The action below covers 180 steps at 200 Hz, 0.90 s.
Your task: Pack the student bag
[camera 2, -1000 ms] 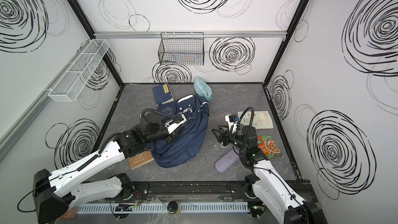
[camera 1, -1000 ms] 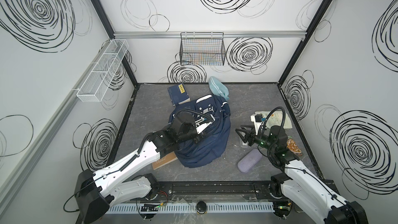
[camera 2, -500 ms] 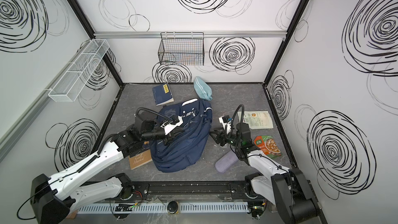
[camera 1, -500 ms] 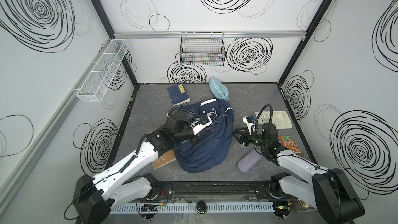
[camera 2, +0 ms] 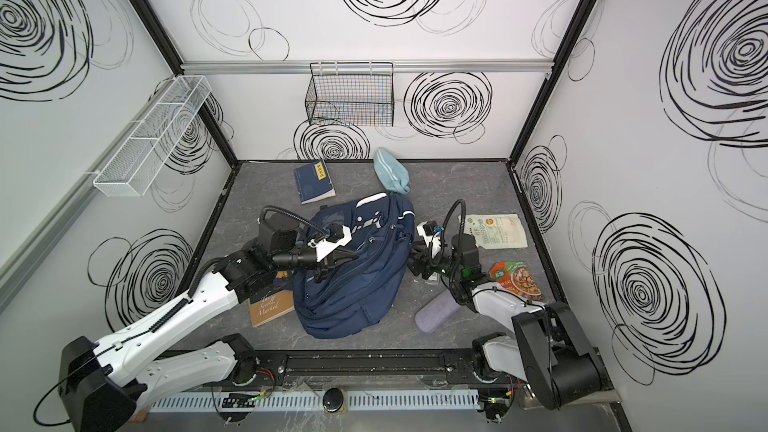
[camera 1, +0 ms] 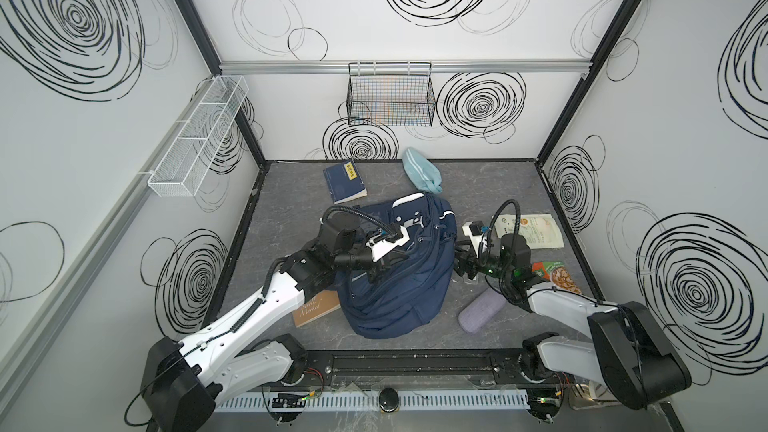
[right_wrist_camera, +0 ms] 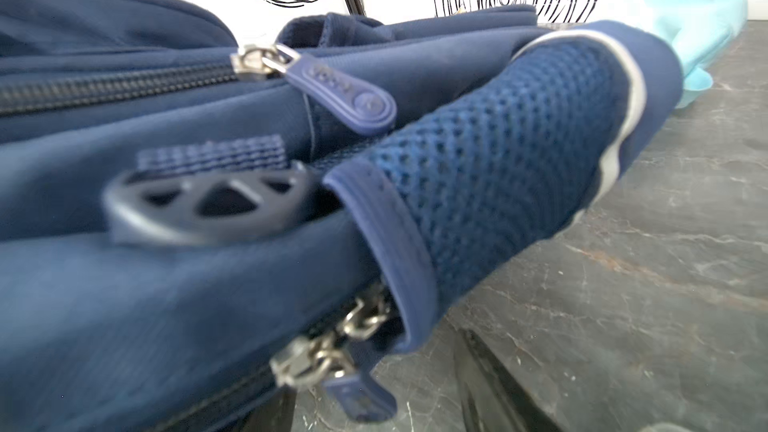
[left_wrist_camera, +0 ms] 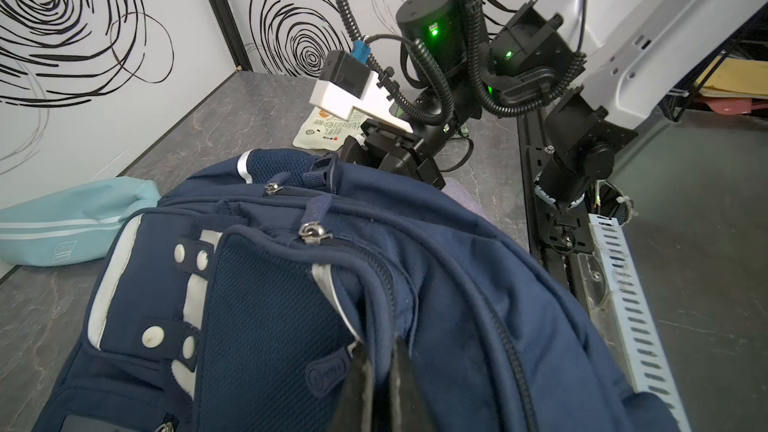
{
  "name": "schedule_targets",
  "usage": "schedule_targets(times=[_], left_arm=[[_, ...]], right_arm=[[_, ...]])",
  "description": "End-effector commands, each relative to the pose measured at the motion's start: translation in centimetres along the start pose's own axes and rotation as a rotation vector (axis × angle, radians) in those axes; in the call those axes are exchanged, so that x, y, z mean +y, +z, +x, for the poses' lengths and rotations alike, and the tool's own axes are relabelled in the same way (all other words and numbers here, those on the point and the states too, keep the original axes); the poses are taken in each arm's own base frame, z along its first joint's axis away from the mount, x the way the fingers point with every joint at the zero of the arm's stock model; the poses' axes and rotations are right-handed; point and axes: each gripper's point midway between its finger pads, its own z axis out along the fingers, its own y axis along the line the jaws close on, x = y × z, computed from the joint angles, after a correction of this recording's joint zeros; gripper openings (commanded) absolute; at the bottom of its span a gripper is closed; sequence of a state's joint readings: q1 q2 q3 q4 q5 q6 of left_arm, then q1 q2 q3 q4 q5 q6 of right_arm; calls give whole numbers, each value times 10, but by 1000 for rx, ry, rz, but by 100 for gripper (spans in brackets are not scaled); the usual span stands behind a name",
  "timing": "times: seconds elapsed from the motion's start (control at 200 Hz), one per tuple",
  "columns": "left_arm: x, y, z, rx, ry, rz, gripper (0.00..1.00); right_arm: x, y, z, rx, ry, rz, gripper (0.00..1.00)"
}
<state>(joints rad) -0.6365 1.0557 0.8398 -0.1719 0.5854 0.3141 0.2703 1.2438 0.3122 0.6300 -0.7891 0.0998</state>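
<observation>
The student bag (camera 1: 399, 284) (camera 2: 353, 284), a navy backpack with silver stripes, lies in the middle of the floor in both top views. My left gripper (camera 1: 384, 271) (left_wrist_camera: 380, 384) is shut on a raised fold of the bag's fabric beside a front pocket. At the bag's right edge, my right gripper (camera 1: 459, 263) (right_wrist_camera: 374, 403) is low over the floor and open. A navy zipper pull tab (right_wrist_camera: 359, 398) hangs between its two fingers, below a pair of metal sliders. The bag's zips look closed.
A navy book (camera 1: 344, 182) and a light blue pouch (camera 1: 422, 170) lie behind the bag. A brown book (camera 1: 316, 307) sits under my left arm. A lavender case (camera 1: 482, 314), a white packet (camera 1: 530, 231) and an orange packet (camera 1: 557, 276) lie on the right.
My right arm has dropped low and its gripper has come up against the bag's right edge, jaws a little wider. The left gripper, holding the fabric, has drawn the bag slightly right and towards me.
</observation>
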Motion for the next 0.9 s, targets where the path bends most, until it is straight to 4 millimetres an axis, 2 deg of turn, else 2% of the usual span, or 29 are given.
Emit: schedule_targets(times=[0.0, 0.22, 0.315, 0.54, 0.71, 0.895], left_arm=[[0, -14, -57, -207, 167, 1, 0], [3, -14, -52, -211, 158, -16, 0], [4, -13, -52, -214, 155, -14, 0], [5, -12, -50, -207, 149, -19, 0], [7, -12, -49, -205, 152, -30, 0], [8, -10, -48, -203, 145, -28, 0]], right_arm=[[3, 1, -26, -77, -92, -39, 63], [16, -4, -21, -89, -106, -103, 54], [20, -4, -21, -91, -110, -128, 44], [13, -2, -17, -66, -59, -130, 37], [8, -10, -20, -96, -8, -105, 37], [12, -16, -24, -122, -6, -118, 32]])
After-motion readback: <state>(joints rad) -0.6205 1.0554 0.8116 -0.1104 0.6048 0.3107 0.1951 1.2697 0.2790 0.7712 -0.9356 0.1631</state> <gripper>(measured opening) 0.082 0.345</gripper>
